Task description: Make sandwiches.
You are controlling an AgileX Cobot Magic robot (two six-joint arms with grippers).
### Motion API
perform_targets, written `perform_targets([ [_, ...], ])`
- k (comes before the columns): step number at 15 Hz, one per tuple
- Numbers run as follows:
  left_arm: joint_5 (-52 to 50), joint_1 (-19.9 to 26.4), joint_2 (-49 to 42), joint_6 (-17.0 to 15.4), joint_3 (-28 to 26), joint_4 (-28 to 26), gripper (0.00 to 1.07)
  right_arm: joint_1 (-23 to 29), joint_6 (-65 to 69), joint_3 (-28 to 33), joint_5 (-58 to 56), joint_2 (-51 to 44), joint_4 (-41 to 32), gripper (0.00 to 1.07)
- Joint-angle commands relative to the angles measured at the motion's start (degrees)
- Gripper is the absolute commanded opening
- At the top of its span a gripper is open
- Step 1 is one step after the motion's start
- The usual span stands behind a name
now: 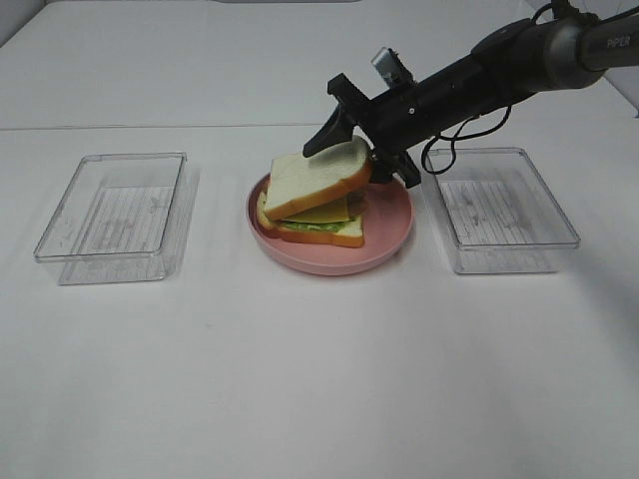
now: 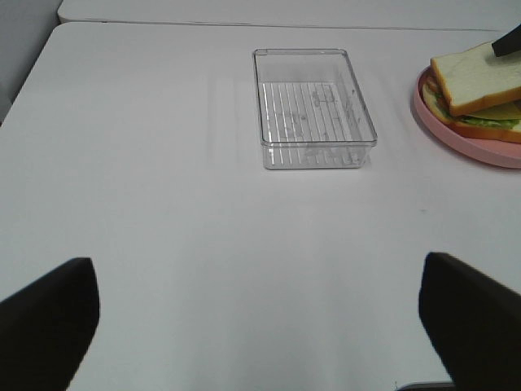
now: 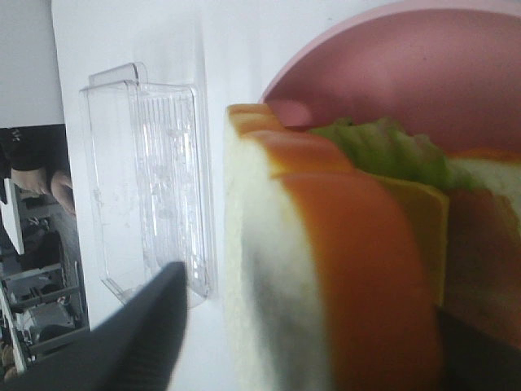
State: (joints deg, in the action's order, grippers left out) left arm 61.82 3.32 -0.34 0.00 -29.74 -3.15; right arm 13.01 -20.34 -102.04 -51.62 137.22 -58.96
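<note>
"PiPER" — right arm (image 1: 559, 45) casing

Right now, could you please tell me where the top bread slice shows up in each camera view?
Exterior high: the top bread slice lies tilted on the stack, centre, just above middle, at the right gripper.
Left wrist: top bread slice at the upper right edge.
Right wrist: top bread slice fills the lower centre, close up, blurred.
Shared landmark: the pink plate.

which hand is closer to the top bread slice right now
Right. The right hand is at the top bread slice, fingers either side; the left hand hovers far off, beyond the clear tray.
</note>
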Motion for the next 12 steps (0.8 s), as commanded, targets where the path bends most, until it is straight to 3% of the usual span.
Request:
perform_targets([
  [1, -0.5, -0.1, -1.1, 0.0, 0.1, -0.3, 1.00, 0.3, 0.2, -3.7, -5.8, -0.2, 7.3, 0.89],
  [3, -0.5, -0.1, -1.1, 0.0, 0.1, -0.3, 1.00, 0.3, 3.3, -7.3, -9.2, -0.2, 13.6, 0.89],
  [5, -0.5, -0.1, -1.1, 0.0, 0.1, -0.3, 1.00, 0.3, 10.0, -14.6, -16.3, -0.2, 27.8, 0.89],
  [8, -0.5, -0.1, -1.1, 0.0, 0.1, -0.3, 1.00, 0.3, 14.7, -23.5, -24.9, -0.2, 38.9, 0.89],
  [9, -0.5, -0.1, -1.1, 0.0, 0.1, -0.3, 1.00, 0.3, 17.1, -26.2, -24.9, -0.2, 39.6, 0.89],
  [11, -0.5, -0.1, -1.1, 0.0, 0.1, -0.3, 1.00, 0.5, 18.3, -28.7, -24.9, -1.1, 42.2, 0.89],
  [12, -0.5, -0.1, -1.1, 0.0, 0.1, -0.3, 1.00, 0.5, 19.3, -28.8, -24.9, -2.9, 47.9, 0.89],
])
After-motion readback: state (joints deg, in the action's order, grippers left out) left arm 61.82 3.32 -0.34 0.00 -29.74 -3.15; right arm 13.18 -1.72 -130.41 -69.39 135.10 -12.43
